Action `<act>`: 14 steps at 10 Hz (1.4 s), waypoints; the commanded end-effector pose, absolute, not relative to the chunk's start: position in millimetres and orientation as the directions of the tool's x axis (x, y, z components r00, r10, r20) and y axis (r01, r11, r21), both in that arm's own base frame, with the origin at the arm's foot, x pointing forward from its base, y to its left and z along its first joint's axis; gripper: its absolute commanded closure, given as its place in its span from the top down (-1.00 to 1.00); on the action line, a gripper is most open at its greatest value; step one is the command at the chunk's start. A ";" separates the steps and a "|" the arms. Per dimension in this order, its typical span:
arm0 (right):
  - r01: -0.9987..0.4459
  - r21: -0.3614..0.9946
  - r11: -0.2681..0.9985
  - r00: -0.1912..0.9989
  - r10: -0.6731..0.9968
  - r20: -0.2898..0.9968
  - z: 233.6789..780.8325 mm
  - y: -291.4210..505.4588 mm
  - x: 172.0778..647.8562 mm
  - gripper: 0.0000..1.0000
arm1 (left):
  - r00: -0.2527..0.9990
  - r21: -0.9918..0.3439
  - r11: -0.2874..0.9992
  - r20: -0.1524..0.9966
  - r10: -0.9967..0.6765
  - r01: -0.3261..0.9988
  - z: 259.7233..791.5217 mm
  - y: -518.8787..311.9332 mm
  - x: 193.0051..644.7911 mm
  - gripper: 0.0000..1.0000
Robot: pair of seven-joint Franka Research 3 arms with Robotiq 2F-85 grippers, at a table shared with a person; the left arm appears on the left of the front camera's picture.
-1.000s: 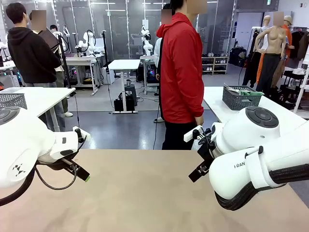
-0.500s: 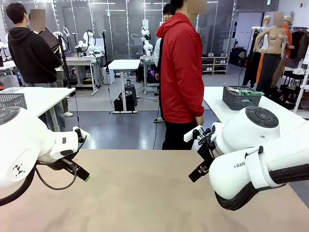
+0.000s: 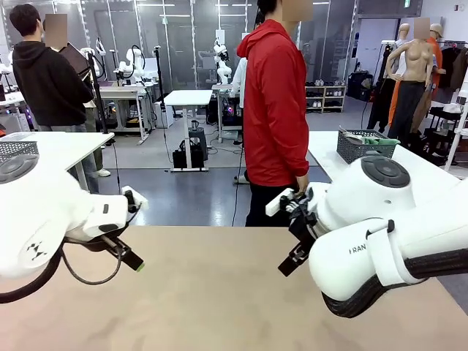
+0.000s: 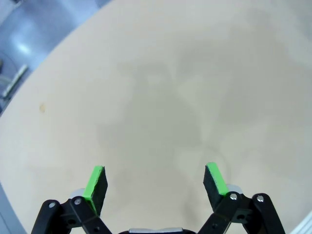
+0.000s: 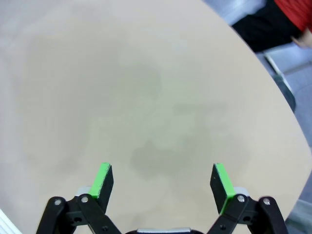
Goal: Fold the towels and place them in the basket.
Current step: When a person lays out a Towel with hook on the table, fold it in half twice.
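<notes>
Presently my left gripper (image 4: 156,178) and right gripper (image 5: 162,178) stand fingers apart above the tan table (image 3: 212,292). A wire-mesh basket (image 3: 363,148) sits on a far white table (image 3: 327,155) to my right, contents indistinct. A red-jacketed person (image 3: 274,110) stands across.

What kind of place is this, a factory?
Likely a robotics lab, not a factory: a white left arm and right arm flank a tan table, with white worktables behind and a person standing by.
</notes>
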State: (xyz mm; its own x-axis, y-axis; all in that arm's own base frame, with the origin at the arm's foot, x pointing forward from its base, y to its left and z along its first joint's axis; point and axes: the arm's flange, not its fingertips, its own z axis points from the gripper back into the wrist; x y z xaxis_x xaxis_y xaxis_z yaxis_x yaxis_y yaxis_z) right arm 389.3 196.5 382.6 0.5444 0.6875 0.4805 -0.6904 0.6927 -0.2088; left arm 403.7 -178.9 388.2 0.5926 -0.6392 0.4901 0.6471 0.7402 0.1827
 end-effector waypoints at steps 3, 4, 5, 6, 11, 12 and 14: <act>-0.903 -0.243 0.354 0.258 0.899 0.353 404.6 228.4 395.1 1.00 | 0.322 0.228 0.408 0.335 -0.886 0.884 400.1 -244.6 426.5 1.00; -0.929 -0.239 0.281 0.196 0.925 0.326 409.3 231.3 398.2 1.00 | 0.233 0.212 0.305 0.307 -0.923 0.928 403.6 -250.0 431.0 1.00; -0.953 -0.226 0.203 0.126 0.941 0.315 412.1 231.9 398.7 1.00 | 0.153 0.207 0.221 0.302 -0.941 0.953 406.8 -247.4 432.1 1.00; -0.968 -0.208 0.143 0.078 0.953 0.294 412.5 232.8 399.6 1.00 | 0.088 0.203 0.160 0.323 -0.942 0.966 409.2 -244.1 433.4 1.00; -0.987 -0.158 -0.012 -0.061 0.949 0.308 403.1 241.4 421.9 1.00 | -0.016 0.189 0.050 0.331 -0.943 0.981 406.6 -231.1 439.5 1.00; -0.984 -0.180 0.005 -0.052 0.949 0.312 403.4 246.1 427.2 1.00 | -0.007 0.165 0.049 0.324 -0.946 0.985 404.9 -229.8 440.9 1.00; -0.983 -0.183 0.022 -0.036 0.951 0.308 404.4 251.3 431.7 1.00 | -0.001 0.146 0.051 0.333 -0.943 0.988 404.5 -227.6 441.8 1.00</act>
State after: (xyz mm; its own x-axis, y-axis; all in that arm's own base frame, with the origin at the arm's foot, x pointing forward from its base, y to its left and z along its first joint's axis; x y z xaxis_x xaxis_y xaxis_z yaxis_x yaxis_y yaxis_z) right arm 426.9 247.6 407.0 -0.0421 0.9559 0.2906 -0.9838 0.0111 -0.1792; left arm 436.9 -227.3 398.5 0.0065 -0.9501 0.3118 0.9826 0.0639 0.1744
